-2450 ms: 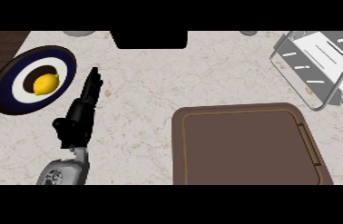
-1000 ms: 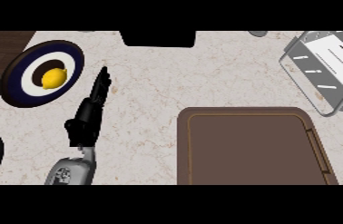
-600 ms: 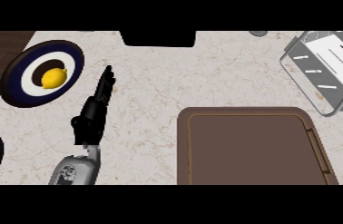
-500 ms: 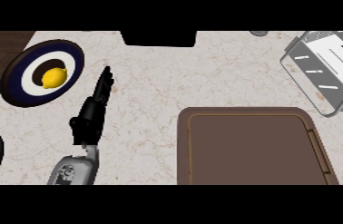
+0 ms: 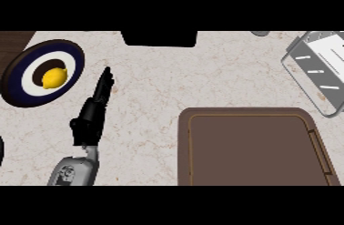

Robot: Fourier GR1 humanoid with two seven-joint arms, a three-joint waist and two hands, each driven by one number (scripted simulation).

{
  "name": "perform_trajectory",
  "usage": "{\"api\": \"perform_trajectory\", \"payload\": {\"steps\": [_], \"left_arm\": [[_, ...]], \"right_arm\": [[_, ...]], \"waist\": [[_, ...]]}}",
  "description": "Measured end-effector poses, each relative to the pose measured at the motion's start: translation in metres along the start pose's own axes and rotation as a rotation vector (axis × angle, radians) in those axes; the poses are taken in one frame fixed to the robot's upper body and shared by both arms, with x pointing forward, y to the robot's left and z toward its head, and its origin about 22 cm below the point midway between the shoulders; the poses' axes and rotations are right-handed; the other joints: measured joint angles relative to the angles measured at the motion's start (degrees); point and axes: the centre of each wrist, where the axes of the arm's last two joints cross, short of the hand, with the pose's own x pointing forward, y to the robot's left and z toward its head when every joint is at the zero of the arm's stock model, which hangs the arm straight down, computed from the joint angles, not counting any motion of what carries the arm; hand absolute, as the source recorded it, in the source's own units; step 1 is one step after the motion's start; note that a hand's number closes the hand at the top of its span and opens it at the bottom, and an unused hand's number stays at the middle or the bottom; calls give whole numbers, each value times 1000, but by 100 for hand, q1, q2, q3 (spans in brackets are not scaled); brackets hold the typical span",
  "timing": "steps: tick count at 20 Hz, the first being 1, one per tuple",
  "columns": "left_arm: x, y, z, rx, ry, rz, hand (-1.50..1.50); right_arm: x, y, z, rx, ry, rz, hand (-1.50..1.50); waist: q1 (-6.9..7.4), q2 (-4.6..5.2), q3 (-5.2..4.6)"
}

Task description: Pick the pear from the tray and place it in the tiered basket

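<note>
While the basket is cut off, the left hand holds its fingers straight beside the plate.

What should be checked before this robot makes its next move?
1. Pear found: not ok. A lemon lies on the plate, not on the tray.
2. Left hand free: ok. Fingers straight, holding nothing.
3. Hand at the pear: not ok. It is apart from it, beside the plate.
4. Basket in sight: ok, at the upper right, partly cut off.
5. Right hand: cannot tell, out of view.
</note>
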Motion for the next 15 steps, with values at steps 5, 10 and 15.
{"api": "perform_trajectory", "payload": {"steps": [5, 10, 15], "left_arm": [[4, 3, -1, 4, -3, 6, 0], [4, 2, 2, 14, -4, 3, 0], [4, 6, 2, 32, 1, 7, 0]], "right_arm": [[-24, -40, 25, -95, 101, -112, -150], [-59, -74, 62, -132, 167, -245, -150], [-92, -94, 99, -138, 170, -301, -150]], "waist": [[-25, 11, 7], [-97, 18, 30], [-201, 21, 55]]}}
